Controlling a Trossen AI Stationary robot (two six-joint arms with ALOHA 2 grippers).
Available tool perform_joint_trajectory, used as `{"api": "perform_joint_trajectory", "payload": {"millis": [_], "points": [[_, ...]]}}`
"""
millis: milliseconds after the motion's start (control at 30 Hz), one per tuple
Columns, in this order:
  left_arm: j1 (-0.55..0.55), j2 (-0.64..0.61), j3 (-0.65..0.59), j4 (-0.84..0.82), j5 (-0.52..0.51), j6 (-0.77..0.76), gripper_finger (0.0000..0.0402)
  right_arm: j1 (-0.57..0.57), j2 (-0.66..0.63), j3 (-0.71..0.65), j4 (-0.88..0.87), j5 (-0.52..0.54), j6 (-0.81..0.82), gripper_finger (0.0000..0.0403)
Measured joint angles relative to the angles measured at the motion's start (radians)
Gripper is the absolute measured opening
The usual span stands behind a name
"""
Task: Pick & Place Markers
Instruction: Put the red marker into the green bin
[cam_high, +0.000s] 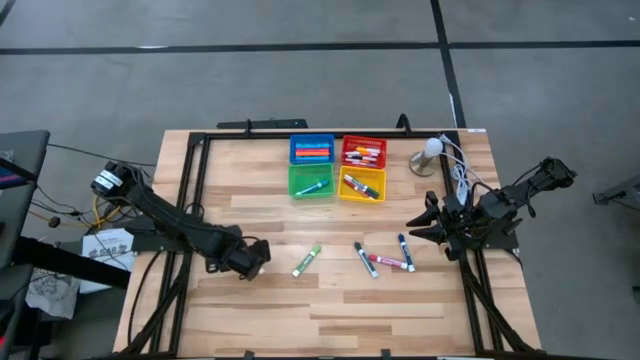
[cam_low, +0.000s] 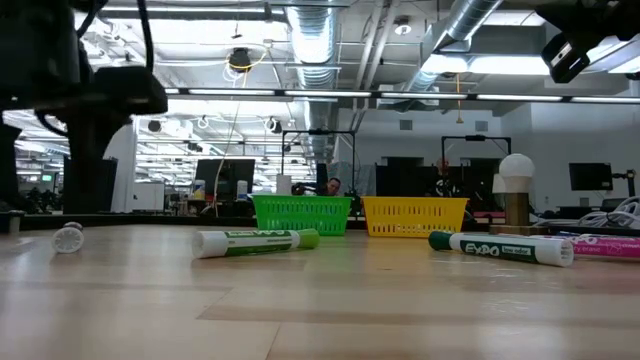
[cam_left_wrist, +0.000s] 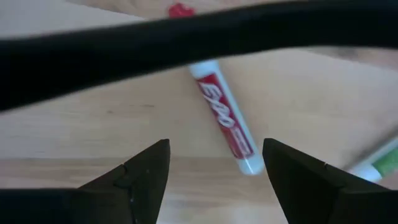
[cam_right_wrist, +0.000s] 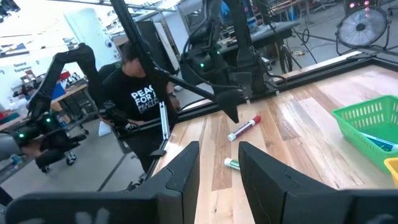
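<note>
A red marker (cam_left_wrist: 225, 122) with a white body lies flat on the wooden table, and it also shows in the right wrist view (cam_right_wrist: 244, 129). My left gripper (cam_left_wrist: 214, 146) hangs above it, open, fingers pointing down, touching nothing; in the high view (cam_high: 252, 260) the gripper hides this marker. A green marker (cam_high: 307, 260) lies just to the right of it. Three more markers (cam_high: 388, 260) lie right of centre. My right gripper (cam_right_wrist: 219, 165) waits at the table's right side (cam_high: 428, 226), level, its fingers a little apart with nothing between them.
Four small bins stand at the far middle: blue (cam_high: 312, 150), red (cam_high: 364, 152), green (cam_high: 311, 182) and yellow (cam_high: 361, 185), each with markers inside. A white-headed lamp (cam_high: 430, 155) and cables sit at the far right. A person (cam_right_wrist: 140, 99) sits beyond the table's left side.
</note>
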Motion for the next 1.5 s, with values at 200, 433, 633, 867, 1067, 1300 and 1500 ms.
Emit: {"api": "perform_joint_trajectory", "payload": {"millis": [200,433,633,867,1067,1300,1500], "points": [[0.031,0.0,-0.051,0.048,-0.009,-0.045,0.0247,0.0,0.0,0.0,0.0,0.0,0.0,0.0102],[0.092,0.0,-0.11,0.119,-0.01,-0.044,0.0242,0.0,0.0,0.0,0.0,0.0,0.0,0.0102],[0.094,0.0,-0.151,0.196,0.042,-0.046,0.0241,0.0,0.0,0.0,-0.001,0.0,-0.006,0.0102],[0.102,0.032,-0.183,0.273,0.061,-0.045,0.0241,0.0,0.0,0.0,-0.001,0.0,-0.011,0.0102],[0.102,0.072,-0.177,0.266,0.077,-0.044,0.0211,0.0,0.0,0.0,-0.017,0.001,-0.011,0.0102],[0.1,0.073,-0.178,0.237,0.081,-0.019,0.0124,0.0,0.0,0.0,-0.025,0.0,-0.01,0.0102],[0.099,0.073,-0.179,0.234,0.066,0.023,0.0066,0.0,0.0,0.0,-0.025,0.0,-0.009,0.0102]]}}
